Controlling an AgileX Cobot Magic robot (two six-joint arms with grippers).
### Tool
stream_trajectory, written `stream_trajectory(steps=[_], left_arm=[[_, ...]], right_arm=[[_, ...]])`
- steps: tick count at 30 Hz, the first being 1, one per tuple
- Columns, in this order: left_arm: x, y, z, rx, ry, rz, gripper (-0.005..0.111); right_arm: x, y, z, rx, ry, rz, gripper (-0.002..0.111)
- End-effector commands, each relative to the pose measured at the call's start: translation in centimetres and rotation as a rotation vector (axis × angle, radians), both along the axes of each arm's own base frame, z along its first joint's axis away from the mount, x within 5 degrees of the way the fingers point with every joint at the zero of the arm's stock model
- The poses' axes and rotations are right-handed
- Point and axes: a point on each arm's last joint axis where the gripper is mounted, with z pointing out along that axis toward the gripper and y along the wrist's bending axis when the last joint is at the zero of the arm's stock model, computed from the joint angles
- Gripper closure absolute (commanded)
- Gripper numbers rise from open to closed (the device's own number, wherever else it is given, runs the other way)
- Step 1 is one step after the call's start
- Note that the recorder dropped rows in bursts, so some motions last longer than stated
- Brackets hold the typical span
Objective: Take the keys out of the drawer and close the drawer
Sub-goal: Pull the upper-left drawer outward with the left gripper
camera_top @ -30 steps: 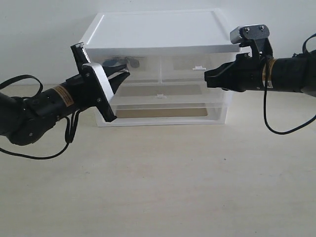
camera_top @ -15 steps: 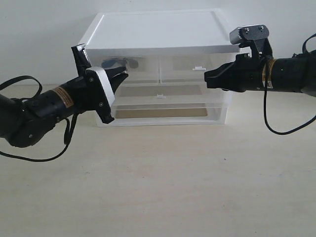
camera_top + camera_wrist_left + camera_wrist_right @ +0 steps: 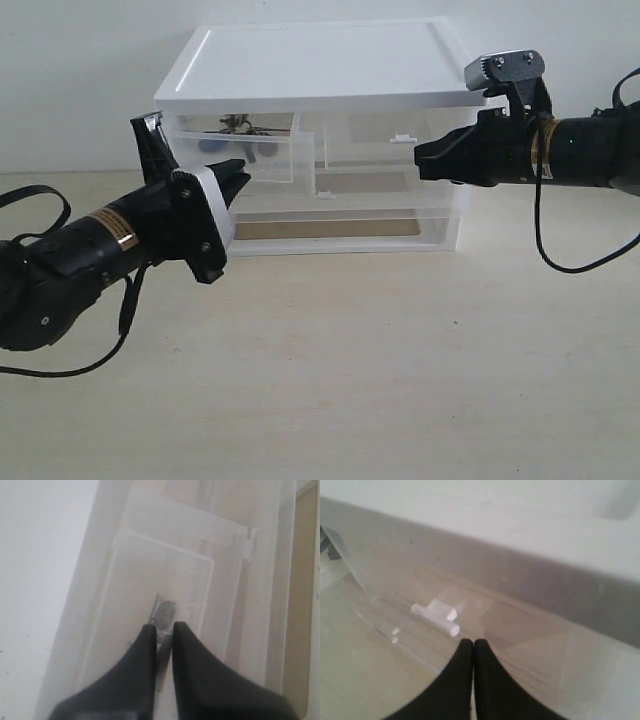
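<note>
**Upper left drawer open, keys inside**

On the pale table [image 3: 350, 380], in the upper middle of the exterior view, stands a white drawer unit [image 3: 310, 60]. The drawer [image 3: 282, 168], its upper left one, juts out past the unit's face toward the camera. The keys [image 3: 240, 136] lie inside it, seen through the clear front wall as a dark cluster with a bluish tag at its left side.

The left gripper [image 3: 241, 170] reaches in from the lower left of the frame, and its tips lie against the lower part of that front wall, just below the keys. In the left wrist view the left gripper [image 3: 161, 626] has its two black fingers [image 3: 142, 655] drawn close with only a narrow slit between them. A grey metal piece [image 3: 164, 614] shows through the frosted plastic of the drawer [image 3: 165, 570] just past the tips. I cannot tell whether the fingers pinch anything.

The right gripper [image 3: 420, 157] comes in from the right edge and hangs in front of the upper right drawer [image 3: 375, 125], close beside its white tab handle [image 3: 403, 137] but apart from it. In the right wrist view the right gripper [image 3: 473, 642] has its fingers pressed together on nothing, and the tab handle [image 3: 437, 615] sits just beyond them.
</note>
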Motion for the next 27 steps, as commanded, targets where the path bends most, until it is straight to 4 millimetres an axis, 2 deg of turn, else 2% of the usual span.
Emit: stream_trajectory(steps=[1, 9, 17, 22, 25, 27], left_arm=[[-1.3, 0.7, -0.3, 0.013, 0.071, 0.035, 0.102], [-2.4, 1.0, -0.4, -0.011, 0.111, 0.022, 0.102], [-3.7, -1.1, -0.4, 0.001, 0.083, -0.014, 0.102], [-3.5, -0.1, 0.6, -0.051, -0.008, 0.105, 0.102], [-4.2, 0.6, 1.6, -0.076, -0.120, 0.136, 0.102], [-4.5, 0.8, 1.8, -0.111, -0.115, 0.135, 0.102]], right_arm=[[0.8, -0.9, 0.4, 0.018, 0.009, -0.098, 0.108], [0.8, -0.9, 0.4, 0.018, 0.009, -0.098, 0.108], [0.8, -0.9, 0.4, 0.018, 0.009, -0.098, 0.108], [0.8, -0.9, 0.4, 0.016, 0.009, -0.097, 0.108], [0.8, -0.9, 0.4, 0.016, 0.009, -0.097, 0.108], [0.8, -0.9, 0.4, 0.016, 0.009, -0.097, 0.108]])
